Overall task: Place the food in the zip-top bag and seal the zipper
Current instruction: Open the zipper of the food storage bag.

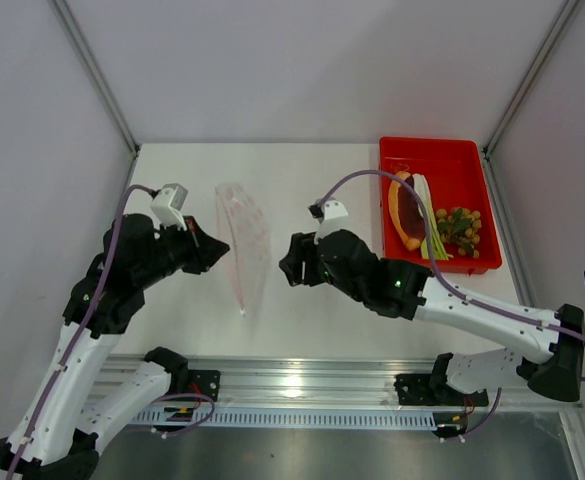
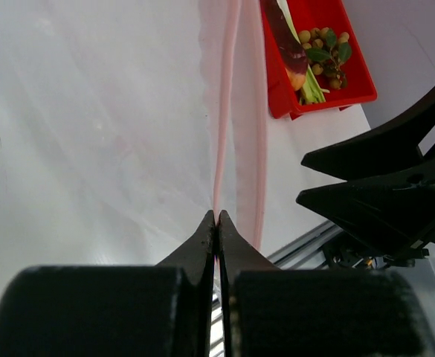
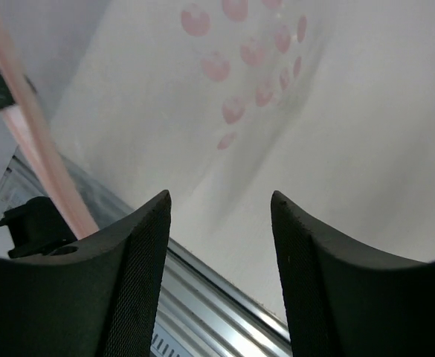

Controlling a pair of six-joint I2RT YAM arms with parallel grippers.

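Three foods (image 1: 430, 218) are lying in the tray (image 1: 427, 148). My left end effector (image 2: 216, 220) is pinching the bag (image 1: 244, 245) on edge mid-counter (image 1: 302, 180), and my right end effector (image 3: 221, 216) is gaping beside it. Spreading its mouth seems next.

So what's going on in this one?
The left claw is shut on the pink-red zipper strip of the clear zip-top bag, holding the bag up on edge. The right claw is open beside the bag, gripping nothing. The wedge, stalk and grapes all lie in the red tray, so nothing is bagged yet.
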